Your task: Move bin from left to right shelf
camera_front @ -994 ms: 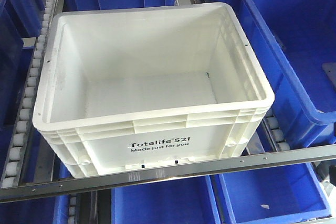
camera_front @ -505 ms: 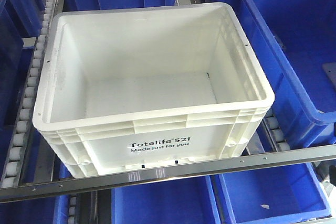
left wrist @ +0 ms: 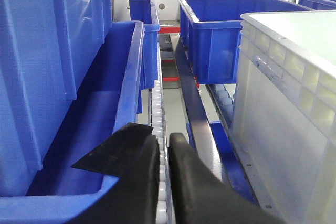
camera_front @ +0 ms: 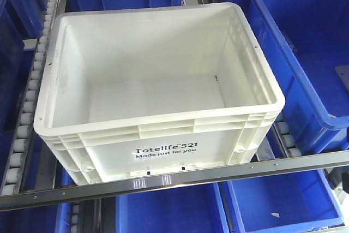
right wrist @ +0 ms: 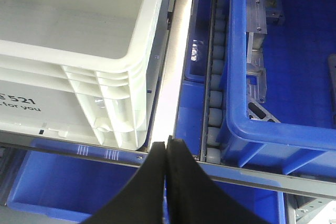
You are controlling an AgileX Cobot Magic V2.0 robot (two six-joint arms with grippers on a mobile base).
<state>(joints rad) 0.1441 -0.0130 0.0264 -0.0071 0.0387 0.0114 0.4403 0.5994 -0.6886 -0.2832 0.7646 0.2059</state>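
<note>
Our left gripper (left wrist: 164, 145) has its black fingers pressed together on nothing, in the lane between a blue bin (left wrist: 79, 129) and the white bin (left wrist: 283, 119). Our right gripper (right wrist: 167, 148) is likewise closed and empty, just off the white bin's near right corner, above the metal front rail (right wrist: 105, 153). The white bin (camera_front: 158, 91) sits on the roller track (camera_front: 24, 118), blue bins close on both sides.

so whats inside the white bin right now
Nothing shows inside the white bin: the front view sees only bare white floor and walls, with a small dark mark at the far floor edge. The near wall hides the strip of floor just behind it.
</note>
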